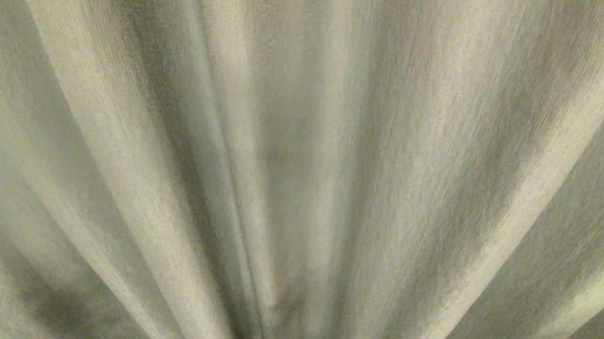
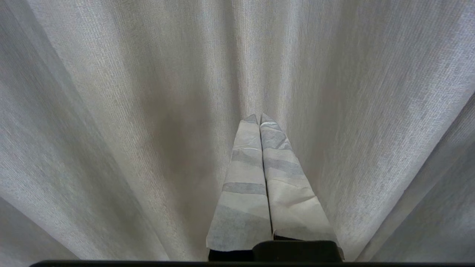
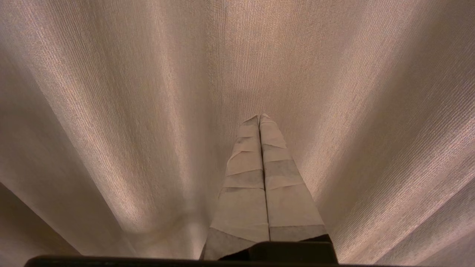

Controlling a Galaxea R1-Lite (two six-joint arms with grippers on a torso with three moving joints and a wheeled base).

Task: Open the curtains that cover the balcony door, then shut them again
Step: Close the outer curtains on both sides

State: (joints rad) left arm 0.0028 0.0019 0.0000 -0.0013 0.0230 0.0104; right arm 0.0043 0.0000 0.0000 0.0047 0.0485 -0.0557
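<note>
Curtains (image 1: 302,169) fill all three views from edge to edge, so the cloth hangs right in front of the robot, drawn across whatever lies behind.

Nearest in the left wrist view is the left gripper (image 2: 259,118), its two fingers (image 2: 245,185) wrapped in pale tape and pressed flat together along their whole length, with nothing between them. The tips point into a fold of the cloth; whether they touch it cannot be told. The right gripper (image 3: 259,117) looks the same in its own view: taped fingers (image 3: 285,200) closed against each other, empty, aimed at a fold. A dark strip of each wrist's housing runs along the near edge of these two views.

Neither gripper nor arm shows in the head view, which has only cloth: woven beige pleats fanning outward, and a narrow vertical seam or edge (image 1: 238,223) a little left of centre. Whether that is where two panels meet cannot be told. That line does not show in either wrist view, where the pleats (image 2: 111,129) run unbroken past the fingers (image 3: 111,129).

Beyond the cloth nothing can be seen. No writing, label or brand mark can be read on the cloth or the tape.
</note>
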